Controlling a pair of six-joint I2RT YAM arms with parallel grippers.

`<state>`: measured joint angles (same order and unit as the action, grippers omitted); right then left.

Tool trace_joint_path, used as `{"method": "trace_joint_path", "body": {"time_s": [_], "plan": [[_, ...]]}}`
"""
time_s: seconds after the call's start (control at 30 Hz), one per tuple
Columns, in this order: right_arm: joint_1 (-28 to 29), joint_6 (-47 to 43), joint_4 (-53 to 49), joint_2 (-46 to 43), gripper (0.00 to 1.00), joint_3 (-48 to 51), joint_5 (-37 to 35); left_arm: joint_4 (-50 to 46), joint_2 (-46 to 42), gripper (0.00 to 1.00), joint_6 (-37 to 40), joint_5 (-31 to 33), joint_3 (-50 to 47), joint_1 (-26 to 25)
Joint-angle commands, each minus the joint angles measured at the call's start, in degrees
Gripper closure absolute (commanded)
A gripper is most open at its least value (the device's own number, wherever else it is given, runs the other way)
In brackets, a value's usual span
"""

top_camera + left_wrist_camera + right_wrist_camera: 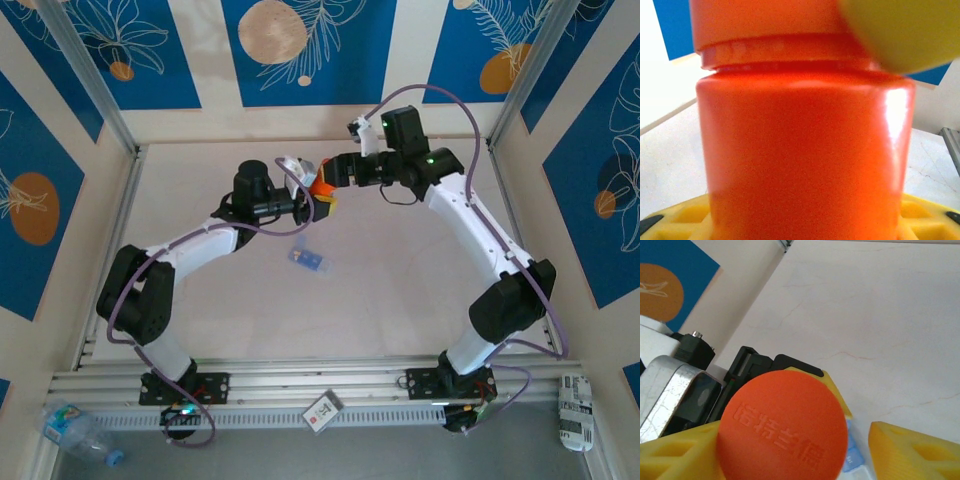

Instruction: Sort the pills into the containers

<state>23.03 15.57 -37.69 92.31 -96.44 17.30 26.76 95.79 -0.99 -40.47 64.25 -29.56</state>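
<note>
Fingers (680,220) of the left gripper (322,205) are clamping the orange bottle (800,150). The right gripper (322,182) is standing spread around its cap (785,425), one finger (910,450) clear. The containers (308,257) are lying on the table (420,280) nearby, untouched.

bottle (320,187) is mid-table between left gripper (322,207) and right gripper (330,172), pill box (308,257) lies on the table (400,270) just in front

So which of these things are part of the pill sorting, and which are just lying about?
In the job: pill box, orange bottle.
Lying about: water bottle, card, white packet.
</note>
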Motion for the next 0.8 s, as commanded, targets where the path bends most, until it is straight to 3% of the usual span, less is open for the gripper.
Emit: {"method": "trace_joint_path", "body": {"time_s": [0.0,0.2,0.43,0.77], "plan": [[-2.26,-5.26,-3.32,-3.77,0.18,-1.76,7.71,3.63,-1.99,1.0,0.2,-2.06,2.55,-0.24],[-5.39,-12.95,-6.34,-6.79,0.14,-0.89,17.31,2.36,-1.33,1.0,0.03,-5.43,3.66,0.1],[-6.78,-12.75,-2.8,-5.64,0.14,-0.08,15.31,1.63,0.44,1.0,-3.46,-13.37,6.33,0.91],[-5.18,-12.47,-3.38,-2.28,0.15,-3.4,15.93,0.22,0.89,1.0,-4.08,-15.21,6.55,1.0]]}}
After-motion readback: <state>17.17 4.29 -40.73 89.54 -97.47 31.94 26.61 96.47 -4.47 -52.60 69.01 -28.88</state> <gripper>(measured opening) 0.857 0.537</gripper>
